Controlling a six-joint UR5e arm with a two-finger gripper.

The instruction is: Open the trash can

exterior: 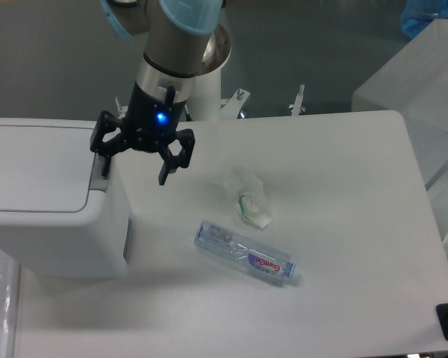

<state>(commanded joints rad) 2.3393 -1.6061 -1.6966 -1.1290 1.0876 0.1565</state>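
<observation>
The trash can (pixel 52 224) is a large white boxy bin at the left of the table, with its flat white lid (pixel 33 164) down. A grey push tab (pixel 98 179) sits on the lid's right edge. My gripper (pixel 133 173) hangs open at the bin's upper right corner, its black fingers spread wide. The left finger (pixel 104 160) is right at the grey tab; whether it touches the tab I cannot tell. The right finger (pixel 166 168) hangs over the table beside the bin. Nothing is between the fingers.
A clear plastic bottle (pixel 244 253) lies on its side in the middle of the white table (pixel 343 224). A crumpled clear wrapper (pixel 248 198) lies just behind it. A white covered block (pixel 414 97) stands at the back right.
</observation>
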